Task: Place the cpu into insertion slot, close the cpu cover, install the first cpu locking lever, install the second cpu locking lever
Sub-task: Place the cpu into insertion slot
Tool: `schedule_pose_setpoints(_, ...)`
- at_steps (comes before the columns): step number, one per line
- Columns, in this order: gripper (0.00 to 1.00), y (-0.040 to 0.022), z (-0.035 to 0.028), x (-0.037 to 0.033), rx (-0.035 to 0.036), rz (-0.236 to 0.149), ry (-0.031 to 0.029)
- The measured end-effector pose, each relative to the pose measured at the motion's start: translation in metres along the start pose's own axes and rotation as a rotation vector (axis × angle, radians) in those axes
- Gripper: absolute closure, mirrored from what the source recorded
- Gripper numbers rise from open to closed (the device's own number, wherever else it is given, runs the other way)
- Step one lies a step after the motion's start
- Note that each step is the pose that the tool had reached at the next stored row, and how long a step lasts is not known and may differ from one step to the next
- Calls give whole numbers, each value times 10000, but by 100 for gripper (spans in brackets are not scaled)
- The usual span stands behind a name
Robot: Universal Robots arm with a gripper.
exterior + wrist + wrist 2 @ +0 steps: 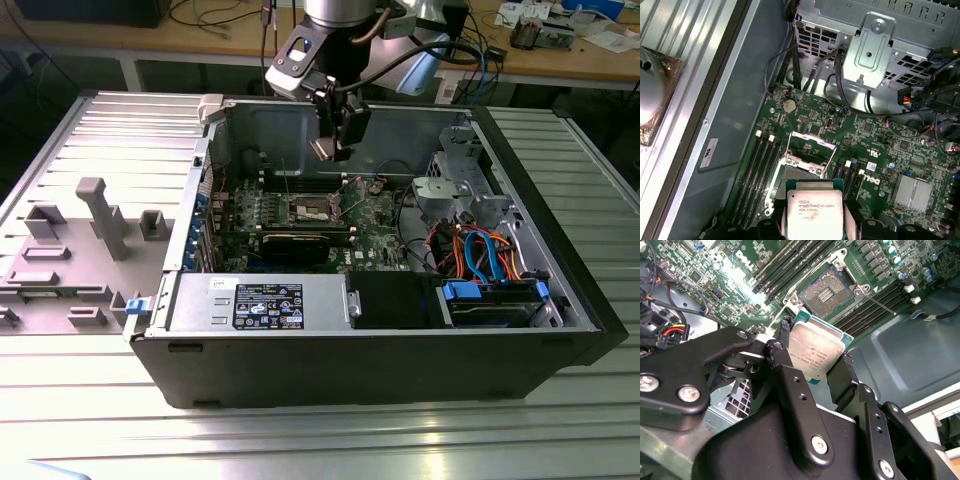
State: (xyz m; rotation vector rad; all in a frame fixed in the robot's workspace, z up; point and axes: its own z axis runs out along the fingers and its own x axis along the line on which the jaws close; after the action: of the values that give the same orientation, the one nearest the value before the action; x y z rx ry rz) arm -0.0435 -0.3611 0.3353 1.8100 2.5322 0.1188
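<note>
cpu (815, 352) clamped by its edges in the claw (335, 146), upper centre of the exterior view, hanging above the insertion slot (827, 292), not seated. Judgement: square it to the slot rim, keep flat, lower straight, no sliding across contacts. Memory slots (761, 170) flank the slot closely; case wall (270, 125) well apart, open overhead.

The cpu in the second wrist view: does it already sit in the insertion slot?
No, the gripper clamps the cpu in the air, and the insertion slot beyond it lies bare.
</note>
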Motion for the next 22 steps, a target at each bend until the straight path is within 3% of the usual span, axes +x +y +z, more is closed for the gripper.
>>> schedule_pose_setpoints(9,46,0,2,0,1,36,-12)
schedule_pose_setpoints(15,46,0,9,0,-11,615,-57)
schedule_pose_setpoints(20,46,0,9,0,-12,634,-58)
schedule_pose_setpoints(22,46,0,13,0,-19,855,-73)
